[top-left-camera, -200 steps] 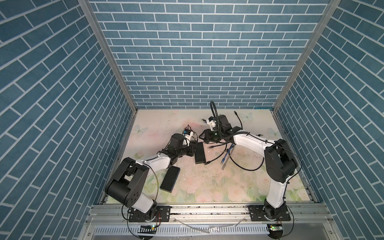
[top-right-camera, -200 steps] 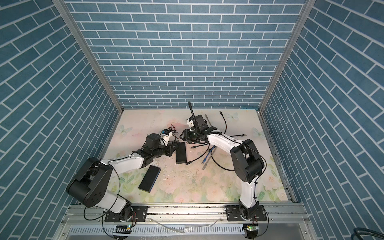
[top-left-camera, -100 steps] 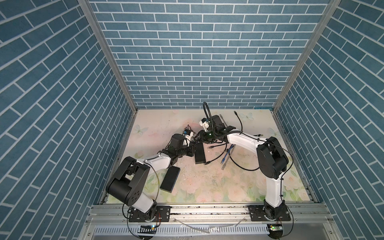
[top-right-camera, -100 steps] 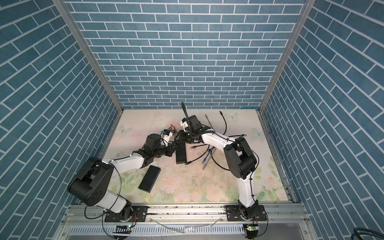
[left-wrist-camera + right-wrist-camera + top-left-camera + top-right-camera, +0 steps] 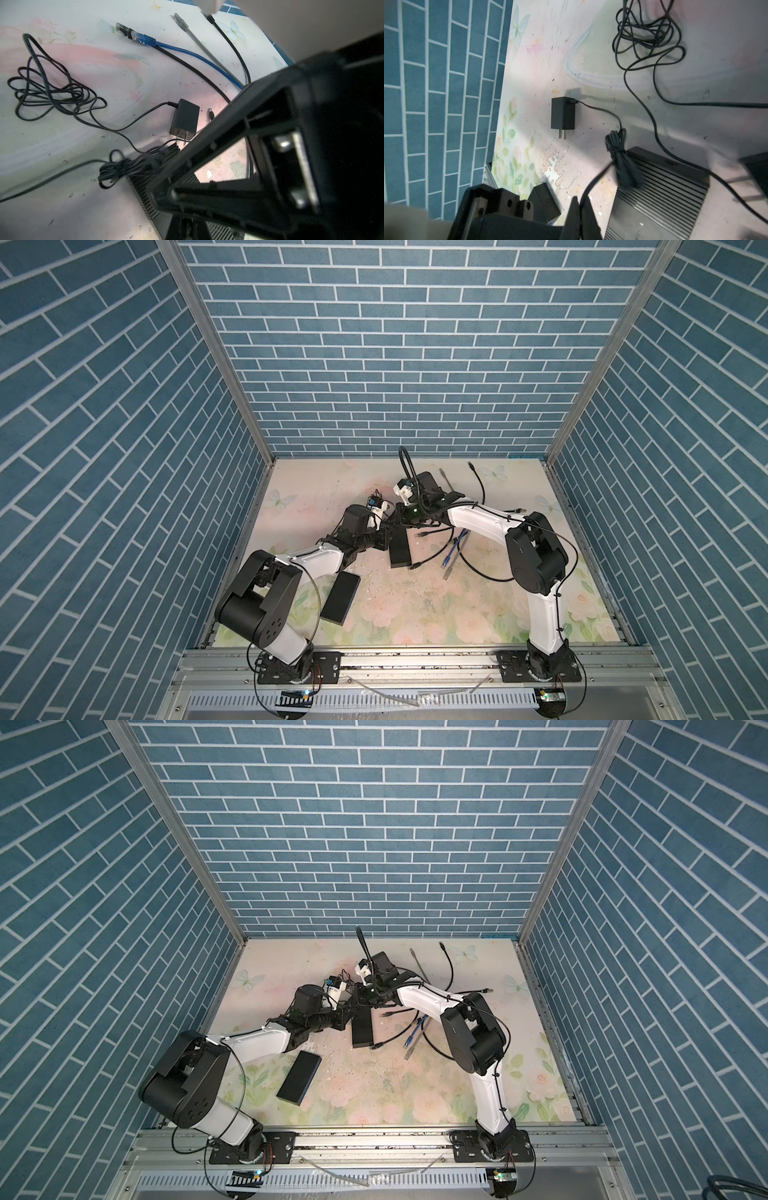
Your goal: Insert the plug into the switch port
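Observation:
The black ribbed switch [image 5: 400, 549] [image 5: 362, 1029] lies mid-table. My left gripper [image 5: 386, 537] [image 5: 187, 228] is shut, its tips on the thin black power cord above the switch [image 5: 143, 187]. At the switch's far end my right gripper [image 5: 395, 522] [image 5: 580, 205] is shut on the thin black power cord [image 5: 593, 182]. That cord runs to a blurred bundle over the switch [image 5: 660, 197]. A small barrel plug [image 5: 211, 114] shows beside the right gripper's frame, next to the black wall adapter [image 5: 185, 118] [image 5: 562, 113]. The port is hidden.
A second black box [image 5: 340, 603] [image 5: 545, 202] lies front left. Loose network cables with blue [image 5: 143, 39], grey [image 5: 179, 20] and black plugs [image 5: 446, 560] spread right of the switch. A tangle of thin cord [image 5: 52, 93] lies behind. Blue brick walls enclose the table.
My right gripper has shifted slightly left toward the switch's far end and its jaws have closed on the cord. The left arm has stayed put.

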Controlling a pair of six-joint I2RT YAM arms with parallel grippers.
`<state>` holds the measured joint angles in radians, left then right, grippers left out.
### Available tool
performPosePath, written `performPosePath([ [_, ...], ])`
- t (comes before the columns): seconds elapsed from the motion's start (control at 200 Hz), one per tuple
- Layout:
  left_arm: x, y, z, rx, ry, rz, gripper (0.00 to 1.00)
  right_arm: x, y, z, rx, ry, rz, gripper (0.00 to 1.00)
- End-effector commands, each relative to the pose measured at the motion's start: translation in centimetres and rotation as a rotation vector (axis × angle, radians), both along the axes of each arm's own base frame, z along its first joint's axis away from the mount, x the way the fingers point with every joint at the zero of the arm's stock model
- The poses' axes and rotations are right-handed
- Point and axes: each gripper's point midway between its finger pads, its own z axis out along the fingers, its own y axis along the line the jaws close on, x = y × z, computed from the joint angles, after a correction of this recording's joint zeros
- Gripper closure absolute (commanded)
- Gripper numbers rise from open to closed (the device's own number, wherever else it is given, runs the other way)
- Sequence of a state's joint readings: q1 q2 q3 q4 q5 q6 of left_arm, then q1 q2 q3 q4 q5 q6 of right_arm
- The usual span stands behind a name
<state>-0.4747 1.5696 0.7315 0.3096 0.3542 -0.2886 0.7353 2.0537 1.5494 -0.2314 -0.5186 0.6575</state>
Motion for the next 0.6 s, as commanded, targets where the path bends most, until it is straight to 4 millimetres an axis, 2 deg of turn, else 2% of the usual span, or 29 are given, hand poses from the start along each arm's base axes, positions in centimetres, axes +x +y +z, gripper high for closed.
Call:
performPosePath([
  [0.0, 0.7, 0.3, 1.1, 0.032, -0.041, 0.014, 1.00, 0.1, 1.2, 1.3, 0.032, -0.012, 0.016, 1.00],
  [0.205, 0.7, 1.5, 1.0, 0.062, -0.051, 0.072, 0.96, 0.6, 1.5, 1.9, 0.039, -0.034, 0.006, 1.00],
  [0.38, 0.6, 2.7, 0.9, 0.080, -0.059, 0.129, 0.84, 1.0, 1.7, 2.4, 0.047, -0.046, 0.004, 1.00],
  [0.46, 0.8, 2.7, 1.6, 0.070, -0.081, 0.140, 0.74, 1.1, 1.7, 2.5, 0.046, -0.054, 0.001, 1.00],
  [0.485, 0.3, 3.0, 0.9, 0.077, -0.068, 0.143, 0.69, 1.2, 1.7, 2.5, 0.046, -0.055, 0.000, 1.00],
  [0.595, 0.2, 3.1, 0.9, 0.071, -0.076, 0.145, 0.51, 1.2, 1.7, 2.4, 0.044, -0.059, 0.002, 1.00],
])
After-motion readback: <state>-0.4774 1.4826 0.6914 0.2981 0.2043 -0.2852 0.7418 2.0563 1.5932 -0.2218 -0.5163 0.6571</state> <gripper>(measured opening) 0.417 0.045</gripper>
